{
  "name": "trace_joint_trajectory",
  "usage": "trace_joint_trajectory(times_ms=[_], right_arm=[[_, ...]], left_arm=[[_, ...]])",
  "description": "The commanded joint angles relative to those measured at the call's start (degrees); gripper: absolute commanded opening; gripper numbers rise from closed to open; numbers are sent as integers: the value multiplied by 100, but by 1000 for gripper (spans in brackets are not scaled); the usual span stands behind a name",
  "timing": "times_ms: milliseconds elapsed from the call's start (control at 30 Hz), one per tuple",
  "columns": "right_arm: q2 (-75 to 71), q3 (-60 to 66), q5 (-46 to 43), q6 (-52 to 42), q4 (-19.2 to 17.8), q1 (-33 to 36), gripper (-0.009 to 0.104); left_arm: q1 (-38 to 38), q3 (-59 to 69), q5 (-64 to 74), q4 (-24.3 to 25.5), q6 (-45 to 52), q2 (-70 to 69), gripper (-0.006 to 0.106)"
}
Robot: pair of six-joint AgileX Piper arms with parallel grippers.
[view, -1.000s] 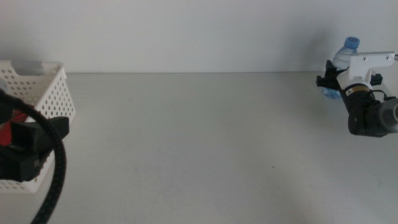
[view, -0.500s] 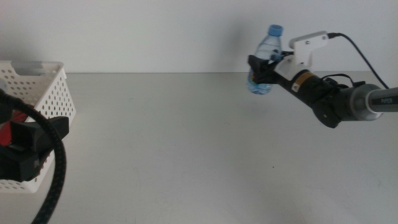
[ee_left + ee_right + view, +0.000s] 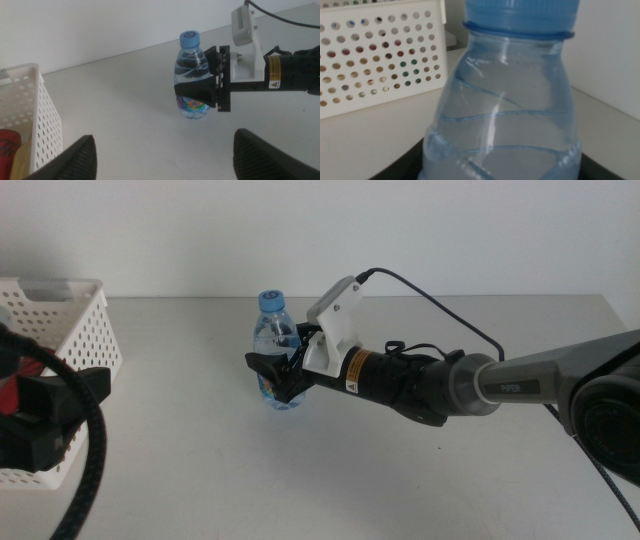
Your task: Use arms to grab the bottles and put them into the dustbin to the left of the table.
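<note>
The table [image 3: 330,460] was a plain light-grey surface, meeting a bare white wall [image 3: 300,230] along its far edge. The right arm [image 3: 470,385] reached in from the right across the middle of the table, and the right gripper [image 3: 278,377] had its dark jaws clamped around the lower half of the small clear water bottle [image 3: 275,345], which stood upright with its blue cap uppermost; whether its base touched the table or hung just above it could not be told. In the right wrist view the bottle [image 3: 505,100] filled most of the frame, with the perforated white wall of the dustbin [image 3: 380,55] behind it. The dustbin [image 3: 60,320] sat at the left edge of the table, well apart from the bottle. The left gripper [image 3: 165,160] waited near the dustbin with its jaws spread wide and nothing between them. Inside the dustbin [image 3: 30,115], the left wrist view showed a red can [image 3: 7,145] lying beside a pale-yellow bottle [image 3: 20,162].
</note>
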Motion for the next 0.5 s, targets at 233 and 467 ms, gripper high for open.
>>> trace_joint_trajectory(times_ms=[233,467], right_arm=[[-214,-213,-647,-600,694,208,8],[-223,-200,-640,-575,396,208,42]], left_arm=[[-42,-144,-435,-21,-75,6,94],[-42,-144,-435,-21,-75,6,94]])
